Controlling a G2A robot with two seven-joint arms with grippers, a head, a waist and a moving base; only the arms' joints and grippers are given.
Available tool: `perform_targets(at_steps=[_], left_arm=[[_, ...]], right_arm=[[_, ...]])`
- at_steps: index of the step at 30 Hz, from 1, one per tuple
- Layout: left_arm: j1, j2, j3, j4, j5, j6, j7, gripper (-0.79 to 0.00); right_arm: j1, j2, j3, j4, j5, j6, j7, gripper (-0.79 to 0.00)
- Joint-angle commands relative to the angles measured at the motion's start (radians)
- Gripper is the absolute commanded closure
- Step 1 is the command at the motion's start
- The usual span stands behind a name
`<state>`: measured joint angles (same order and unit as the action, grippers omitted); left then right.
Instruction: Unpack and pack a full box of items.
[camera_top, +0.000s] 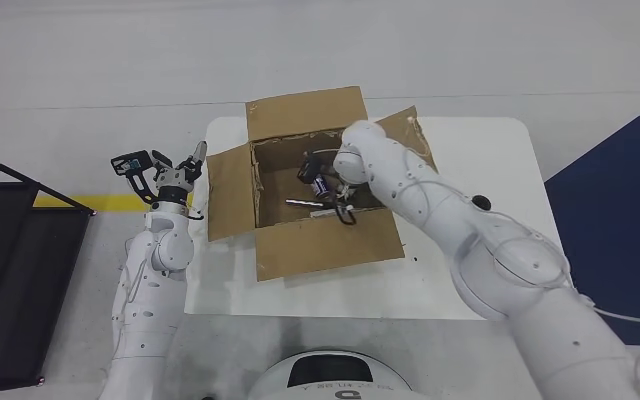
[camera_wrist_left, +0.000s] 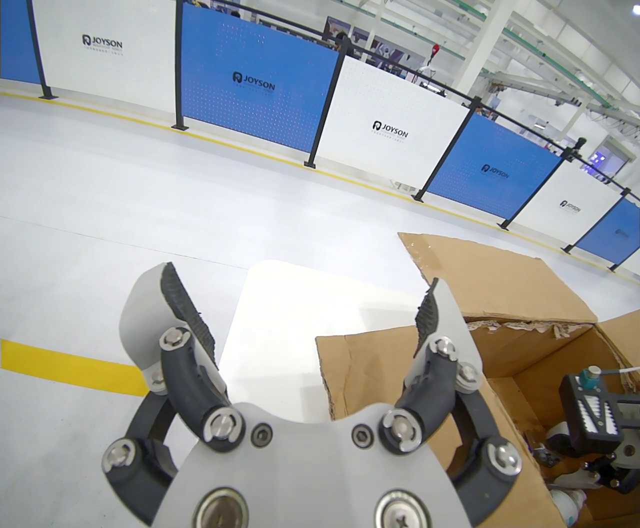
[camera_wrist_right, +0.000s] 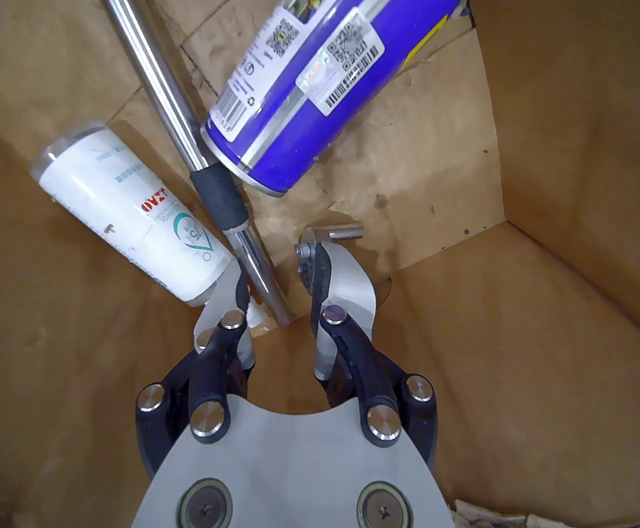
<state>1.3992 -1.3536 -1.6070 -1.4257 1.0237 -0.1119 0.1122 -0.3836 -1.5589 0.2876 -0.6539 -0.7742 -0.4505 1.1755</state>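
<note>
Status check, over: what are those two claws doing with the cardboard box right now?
Left gripper open, beside the box. Right gripper open inside it, straddling the metal rod. Blue can and white bottle flank the rod closely.

Barcodes and QR codes are printed on the blue cylindrical metal can (camera_wrist_right: 310, 75) in the open brown cardboard box (camera_top: 310, 250), at 10 o'clock on the white table (camera_top: 500, 150). Teal and red lettering is carried by the white plastic bottle (camera_wrist_right: 130, 210). Dark logos are printed on blue-and-white fence panels (camera_wrist_left: 390, 135).
</note>
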Motion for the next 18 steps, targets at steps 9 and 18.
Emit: perform_targets(at_steps=[9,18], left_arm=[[0.000,0.000,0.000,0.000,0.000,0.000,0.000,-0.785],[0.000,0.000,0.000,0.000,0.000,0.000,0.000,-0.785]], right_arm=[[0.018,-0.081,-0.024,0.141,-0.030,0.000,-0.035,-0.197],[0.037,-0.109,-0.015,0.225,-0.056,0.054,-0.049,-0.332]])
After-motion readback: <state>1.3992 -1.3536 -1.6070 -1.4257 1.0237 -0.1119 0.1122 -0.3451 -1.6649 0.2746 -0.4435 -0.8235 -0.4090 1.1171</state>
